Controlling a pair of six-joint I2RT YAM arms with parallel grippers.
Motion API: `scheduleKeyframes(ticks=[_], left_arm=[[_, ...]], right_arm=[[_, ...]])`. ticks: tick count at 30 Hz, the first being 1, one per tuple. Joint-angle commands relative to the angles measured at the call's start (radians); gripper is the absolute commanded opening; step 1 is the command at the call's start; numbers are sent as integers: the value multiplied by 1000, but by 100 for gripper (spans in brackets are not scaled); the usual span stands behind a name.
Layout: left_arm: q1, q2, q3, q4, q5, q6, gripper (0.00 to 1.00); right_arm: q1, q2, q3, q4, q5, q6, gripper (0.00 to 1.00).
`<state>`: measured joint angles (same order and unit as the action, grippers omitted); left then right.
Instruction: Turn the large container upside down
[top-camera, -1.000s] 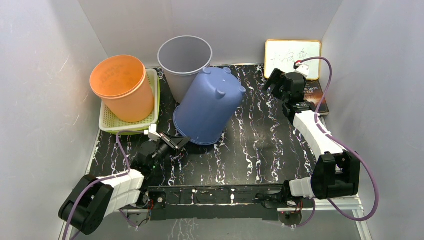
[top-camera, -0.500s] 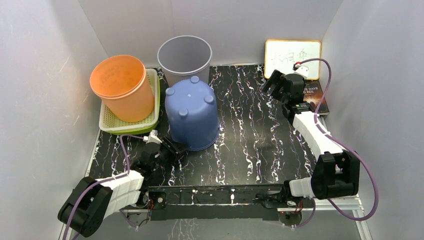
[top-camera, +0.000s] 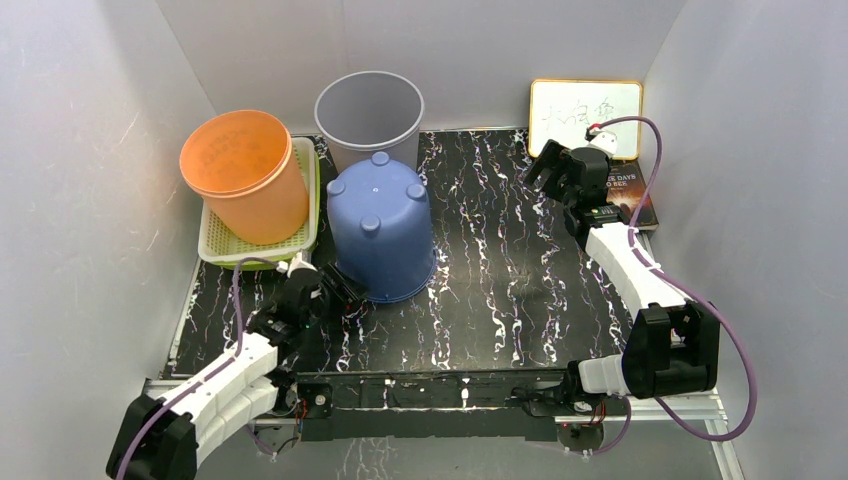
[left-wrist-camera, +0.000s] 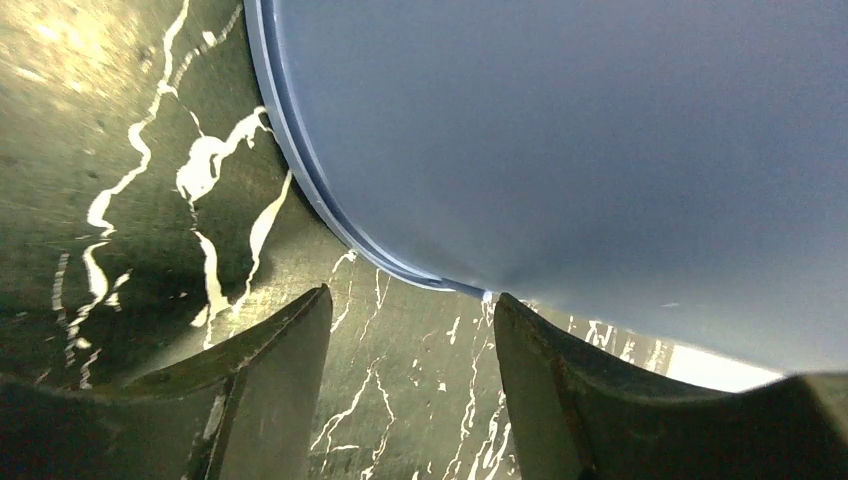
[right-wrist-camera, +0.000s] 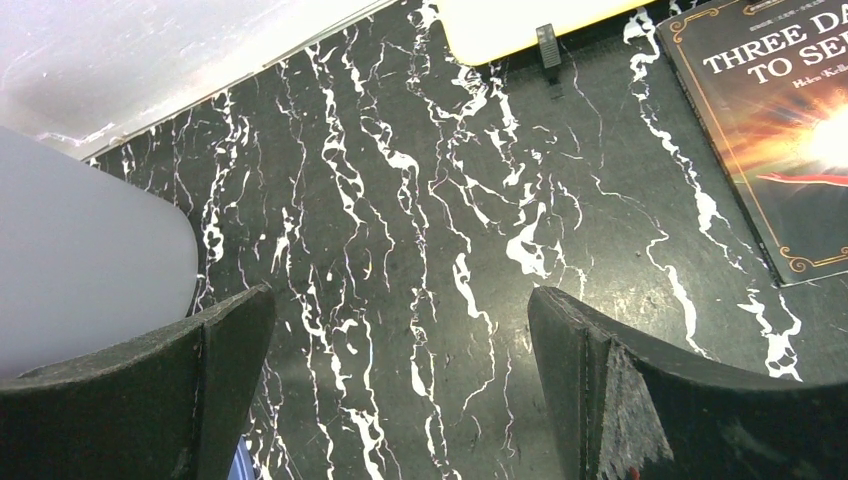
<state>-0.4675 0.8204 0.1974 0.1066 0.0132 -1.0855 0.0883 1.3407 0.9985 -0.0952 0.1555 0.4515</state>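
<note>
1. Top view: the big blue plastic bucket (top-camera: 382, 238) sits mouth-down, feet up, on the black marbled tabletop (top-camera: 500, 290), just in front of the grey plastic bin (top-camera: 370, 112). Flip looks done to me.
2. Left wrist view: the left gripper (left-wrist-camera: 412, 295) is spread with nothing in it, bucket rim just ahead. Next move is probably backing off without nudging it.
3. Right wrist view: the right gripper (right-wrist-camera: 400, 295) is wide apart and empty, over bare tabletop.

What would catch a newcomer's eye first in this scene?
The big blue container, standing upside down left of centre with its feet up. Left of it, an orange bucket sits in a pale basket; the left gripper hovers open beside the blue rim.
</note>
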Motion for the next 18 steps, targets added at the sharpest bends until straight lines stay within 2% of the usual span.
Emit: scheduleKeyframes(ticks=[1,9,18], left_arm=[[1,-35,132,-332,-98,123,59],[1,-15,226,-439,-105,217,60],[0,-25,226,-413,-56,231,59]], right_arm=[[-6,13,18,38,-68,-22,98],[101,138,255,-22,-178,-53,98],[212,357,601,55,-345,87,96]])
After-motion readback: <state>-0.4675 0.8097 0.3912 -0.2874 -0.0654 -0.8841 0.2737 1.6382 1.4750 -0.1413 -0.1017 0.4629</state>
